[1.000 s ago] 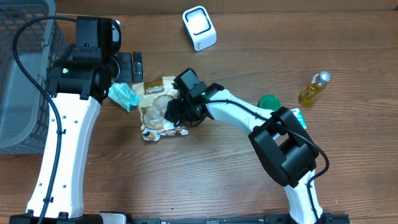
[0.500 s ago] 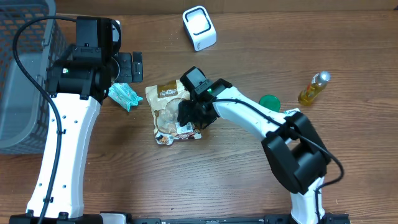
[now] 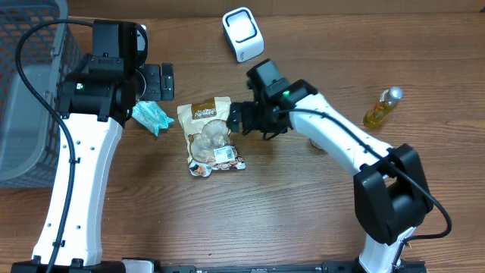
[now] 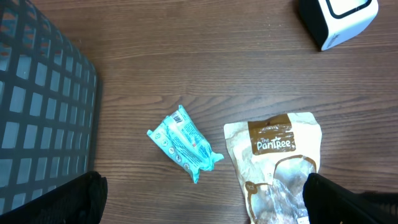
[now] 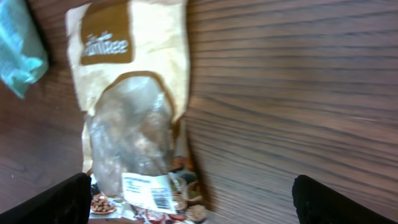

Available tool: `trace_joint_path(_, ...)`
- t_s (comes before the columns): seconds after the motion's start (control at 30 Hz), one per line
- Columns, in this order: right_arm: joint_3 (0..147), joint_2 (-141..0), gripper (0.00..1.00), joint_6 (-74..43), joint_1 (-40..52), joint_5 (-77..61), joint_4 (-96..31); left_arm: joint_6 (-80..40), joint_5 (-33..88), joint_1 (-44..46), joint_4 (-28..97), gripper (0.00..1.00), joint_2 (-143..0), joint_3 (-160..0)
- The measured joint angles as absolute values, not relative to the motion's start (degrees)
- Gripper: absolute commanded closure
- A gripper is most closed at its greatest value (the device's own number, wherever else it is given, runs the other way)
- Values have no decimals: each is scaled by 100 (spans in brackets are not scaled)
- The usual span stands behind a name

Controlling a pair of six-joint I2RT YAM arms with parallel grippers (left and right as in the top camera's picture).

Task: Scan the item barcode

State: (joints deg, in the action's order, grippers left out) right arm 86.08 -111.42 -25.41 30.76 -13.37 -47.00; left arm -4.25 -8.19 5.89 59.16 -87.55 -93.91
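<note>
- Right gripper [image 5: 196, 199] spread wide, empty, beside snack pouch [image 5: 130, 106]; its barcode label [image 5: 149, 191] is blurred.
- Left gripper [image 4: 202, 199] wide apart, empty.
- Scanner [image 4: 336, 18] cut off by frame edge.

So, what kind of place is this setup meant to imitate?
Probably a mock shop checkout on a wooden table: a white barcode scanner, a grey basket, and packaged goods such as the snack pouch with a barcode label.

White arms [image 3: 79, 189] — black joints [image 3: 97, 89], cables [image 3: 72, 155]

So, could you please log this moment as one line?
right gripper open, beside snack pouch | left gripper open | barcode label face-up | scanner untouched
</note>
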Motion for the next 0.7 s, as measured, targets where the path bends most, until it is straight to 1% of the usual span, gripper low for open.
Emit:
trace_joint_path(0.23, 8608, -11142, 0, -2541, 2703, -1485, -5041, -423, -819, 589, 5916, 1, -8755, -9391)
trace_joint_path(0.47, 8606, -11142, 0, -2346, 2676, -1625, -5041, -432, -705, 589, 5811, 1, -8755, -9391)
trace_joint_path(0.57, 8606, -11142, 0, -2296, 2676, -1697, -4998, -434, -375, 589, 5924, 0, -8755, -9391)
trace_joint_path(0.7, 8606, -11142, 3, -2134, 2676, -1806, -4956, -443, 158, 589, 6331, 1, -8764, -9391)
